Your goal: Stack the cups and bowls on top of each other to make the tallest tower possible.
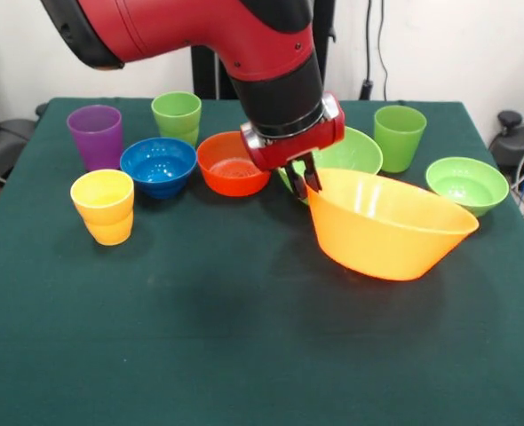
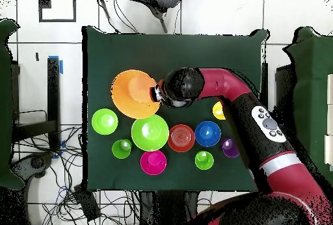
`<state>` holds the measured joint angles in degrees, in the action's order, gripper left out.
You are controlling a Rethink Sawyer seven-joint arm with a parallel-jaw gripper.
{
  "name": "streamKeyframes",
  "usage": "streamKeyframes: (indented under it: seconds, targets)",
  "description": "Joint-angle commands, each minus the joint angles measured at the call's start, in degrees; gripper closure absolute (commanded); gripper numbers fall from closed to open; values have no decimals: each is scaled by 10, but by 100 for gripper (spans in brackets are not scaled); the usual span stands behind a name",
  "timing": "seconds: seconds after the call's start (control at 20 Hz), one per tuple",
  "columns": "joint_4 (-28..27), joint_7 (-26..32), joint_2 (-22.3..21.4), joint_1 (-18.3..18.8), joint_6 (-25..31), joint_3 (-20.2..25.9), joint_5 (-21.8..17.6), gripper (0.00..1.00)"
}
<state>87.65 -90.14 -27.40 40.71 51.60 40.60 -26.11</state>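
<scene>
We hold the orange bowl (image 1: 388, 226) tilted, gripper (image 1: 304, 180) pinching its nine-o'clock rim; we should level it before setting it down.

Arm (image 2: 260, 121) hides part of yellow cup (image 2: 218, 110) from overhead

Probably a robotics lab: green-clothed table (image 2: 104, 47), tiled floor (image 2: 293, 14), loose cables (image 2: 65, 196), Sawyer arm (image 1: 200, 35).

arm (image 1: 244, 44): reaches in from above, wrist down | end effector (image 1: 304, 180): fingers closed, pinching
</scene>
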Motion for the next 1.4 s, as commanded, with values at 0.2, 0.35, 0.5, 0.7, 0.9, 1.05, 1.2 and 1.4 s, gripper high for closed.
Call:
streamKeyframes:
  seconds: [0.2, 0.35, 0.5, 0.7, 0.9, 1.05, 1.2, 1.4]
  targets:
    - [-1, 134, -60, -1, 57, 27, -33, 100]
    - [9, 126, -102, -8, 51, 20, -48, 100]
    - [19, 122, -142, -14, 45, 15, -62, 100]
    - [17, 121, -181, -28, 53, 10, -80, 100]
    - [9, 129, -212, -39, 67, 4, -102, 100]
    - [11, 134, -239, -44, 72, -3, -120, 100]
    - [1, 131, -255, -60, 61, -6, -148, 100]
    - [-20, 121, -290, -85, 78, -15, -179, 100]
